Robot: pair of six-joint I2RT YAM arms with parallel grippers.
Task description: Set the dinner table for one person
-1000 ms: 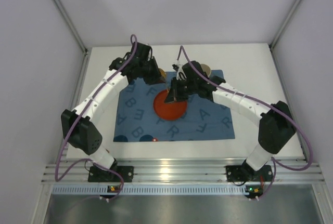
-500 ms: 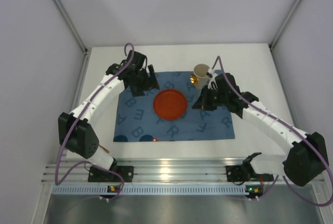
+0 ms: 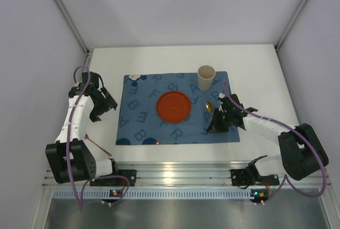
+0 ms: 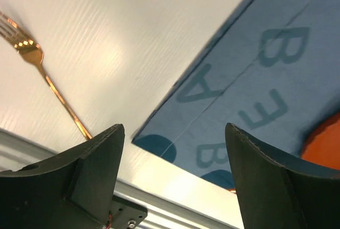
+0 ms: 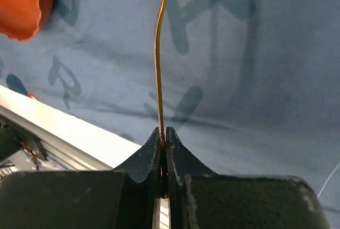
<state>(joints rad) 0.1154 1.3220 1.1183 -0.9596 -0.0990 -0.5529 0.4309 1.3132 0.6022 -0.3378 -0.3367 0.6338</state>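
far left, a gold fork (image 4: 31, 49) lies on the bare white dinner table (image 3: 255, 64), which spreads under everything here, near its front rail. the left gripper (image 3: 104, 103) hangs over the table just off the blue letter mat (image 3: 143, 117), jaws spread wide and holding nothing. mid-mat sits the orange plate (image 3: 173, 105), bare, and behind it to the right a beige cup (image 3: 206, 76), upright at the mat's far edge (nothing shows inside it from above). right of the plate, the right gripper (image 5: 163, 136) is clenched on the thin handle of a gold spoon (image 3: 209, 104). the step looks like laying that spoon beside the plate: bring it low and flat on the mat, handle running alongside the plate without touching it, and let go only once it rests, so it won't roll or skid.
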